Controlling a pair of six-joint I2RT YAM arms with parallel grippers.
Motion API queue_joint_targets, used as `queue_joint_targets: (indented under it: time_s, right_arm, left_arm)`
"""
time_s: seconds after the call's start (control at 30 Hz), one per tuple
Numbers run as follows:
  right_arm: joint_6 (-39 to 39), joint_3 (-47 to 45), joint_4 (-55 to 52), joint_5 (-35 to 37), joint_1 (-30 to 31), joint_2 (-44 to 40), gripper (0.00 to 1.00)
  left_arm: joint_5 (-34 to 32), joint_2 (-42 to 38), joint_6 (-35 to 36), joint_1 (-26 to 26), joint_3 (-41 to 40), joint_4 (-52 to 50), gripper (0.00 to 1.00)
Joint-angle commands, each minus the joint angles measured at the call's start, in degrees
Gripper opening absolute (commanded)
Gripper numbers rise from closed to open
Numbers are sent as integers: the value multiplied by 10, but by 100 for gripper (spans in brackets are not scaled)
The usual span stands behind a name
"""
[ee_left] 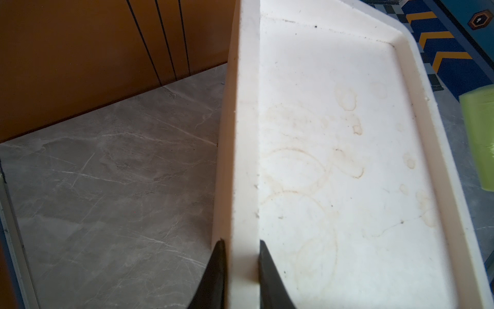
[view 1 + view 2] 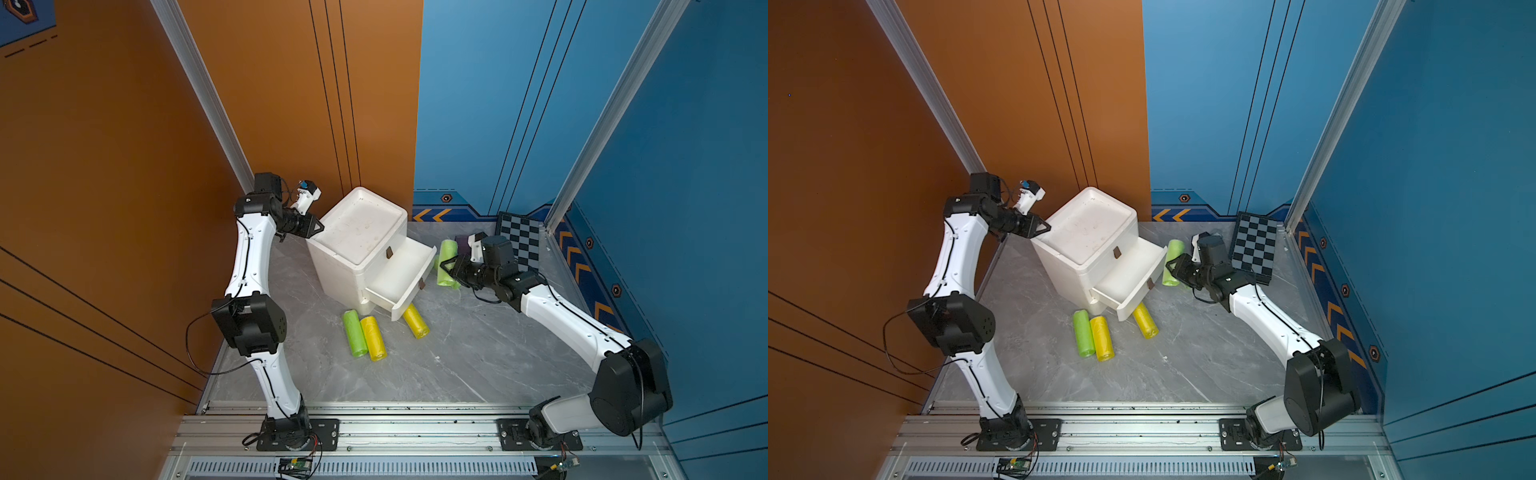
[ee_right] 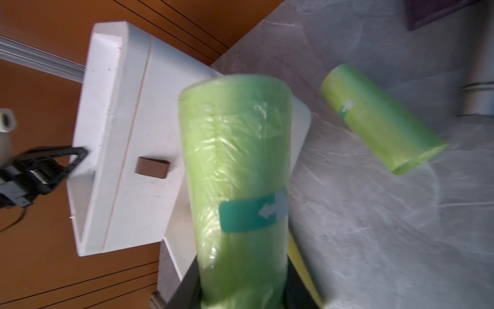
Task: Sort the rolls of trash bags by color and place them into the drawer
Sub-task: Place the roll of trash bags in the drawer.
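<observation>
The white cabinet (image 2: 361, 224) has its lower drawer (image 2: 399, 274) pulled out, and nothing shows inside it. My right gripper (image 2: 446, 264) hovers just right of the drawer, shut on a light green roll of trash bags (image 3: 235, 166). A second green roll (image 3: 379, 117) lies on the floor beyond it. In front of the cabinet lie a green roll (image 2: 355, 334), a yellow roll (image 2: 374, 338) and another yellow roll (image 2: 417, 322) partly under the drawer front. My left gripper (image 1: 240, 243) is shut on the cabinet's top rim (image 1: 246, 133) at its back left corner. No pink rolls show.
A checkerboard panel (image 2: 521, 245) leans in the back right corner. A grey metal tube (image 3: 478, 80) and a dark purple object (image 2: 461, 243) sit near the right wrist. Orange and blue walls close in behind the cabinet, and the grey marble floor (image 2: 478, 353) stretches to the front rail.
</observation>
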Motion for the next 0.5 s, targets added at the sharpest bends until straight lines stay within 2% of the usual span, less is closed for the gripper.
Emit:
queue_joint_targets:
  time_s: [0.0, 0.1, 0.27, 0.4, 0.47]
  right_arm:
    - [225, -23, 184, 52, 46, 23, 33]
    - [278, -13, 224, 106, 79, 52, 35]
    - [353, 27, 194, 152, 102, 91, 38]
    - [350, 65, 147, 173, 112, 105, 42]
    - [345, 84, 134, 171, 115, 117, 48]
  left_arm:
    - [49, -21, -52, 6, 12, -20, 0]
    - [52, -22, -50, 6, 11, -20, 0]
    - [58, -21, -49, 9, 14, -19, 0]
    - [63, -21, -49, 13, 14, -19, 0]
    - [63, -20, -49, 15, 13, -19, 0]
